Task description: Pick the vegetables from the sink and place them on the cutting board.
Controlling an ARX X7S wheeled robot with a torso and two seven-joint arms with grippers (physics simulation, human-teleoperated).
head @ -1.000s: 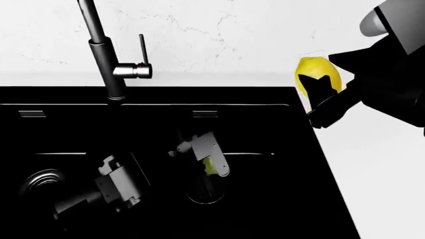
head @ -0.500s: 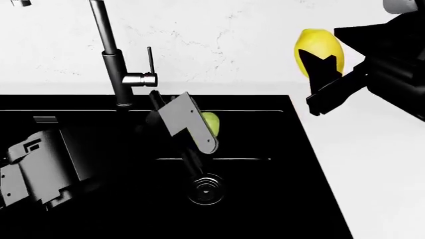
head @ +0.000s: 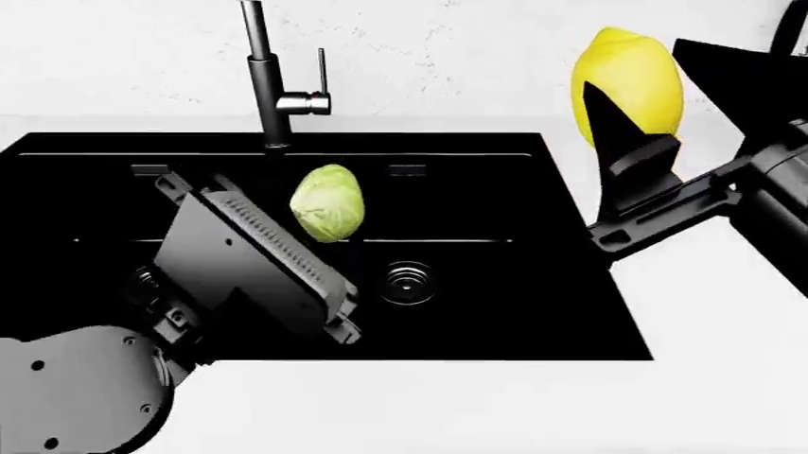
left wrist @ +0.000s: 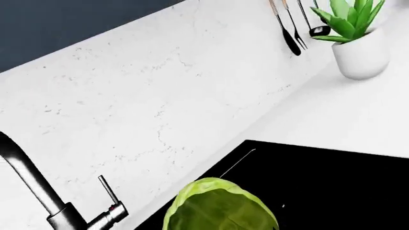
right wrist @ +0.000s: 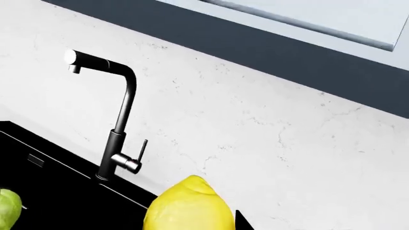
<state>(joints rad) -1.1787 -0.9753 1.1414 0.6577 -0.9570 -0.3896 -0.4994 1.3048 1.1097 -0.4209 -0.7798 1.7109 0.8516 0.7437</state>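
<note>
My left gripper [head: 303, 232] is shut on the pale green cabbage [head: 327, 216] and holds it above the right basin of the black sink [head: 505, 312]. In the left wrist view the cabbage [left wrist: 221, 207] fills the space between the jaws. My right gripper [head: 657, 104] is shut on the yellow bell pepper, held high over the white counter just right of the sink's rim. In the right wrist view the bell pepper sits between the jaws and the cabbage [right wrist: 7, 210] shows at the edge. The cutting board is out of view.
A dark faucet [head: 268, 85] stands at the sink's back edge. A round drain [head: 408, 282] lies in the basin. White counter [head: 707, 378] surrounds the sink. A potted plant [left wrist: 357, 48] and hanging utensils [left wrist: 290, 28] stand by the marble wall.
My left gripper has risen out of the basin with the cabbage. My right gripper has lifted the bell pepper higher. The head view has shifted, so the sink sits higher in the frame.
</note>
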